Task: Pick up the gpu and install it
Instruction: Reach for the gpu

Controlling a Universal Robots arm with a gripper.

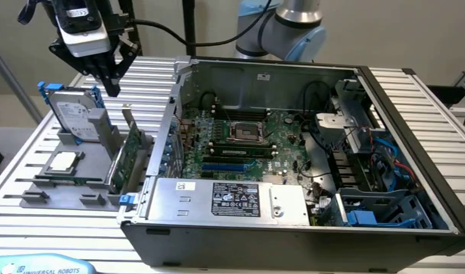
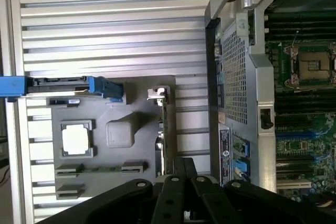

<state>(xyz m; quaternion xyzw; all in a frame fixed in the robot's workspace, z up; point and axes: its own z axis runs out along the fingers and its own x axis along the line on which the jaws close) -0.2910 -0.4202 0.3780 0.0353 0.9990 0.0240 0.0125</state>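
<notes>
The gpu (image 1: 130, 153) is a thin green card standing on edge in a grey holder (image 1: 45, 180), with its silver bracket (image 1: 128, 116) at the far end. In the wrist view the gpu (image 2: 164, 129) appears edge-on beside the computer case. My gripper (image 1: 111, 87) hangs well above the holder, higher than the card and slightly towards the exterior view's left of it. Its black fingers (image 2: 177, 167) point down, pressed together with nothing between them. The gripper (image 2: 182, 162) touches nothing.
A silver hard drive with blue rails (image 1: 71, 113) stands upright in the same holder, and a square silver chip (image 1: 64, 162) lies flat beside it. The open computer case (image 1: 415, 137) holds the motherboard (image 1: 240, 142), with its power supply (image 1: 228, 200) in front. Everything rests on a slatted metal table (image 1: 19, 142).
</notes>
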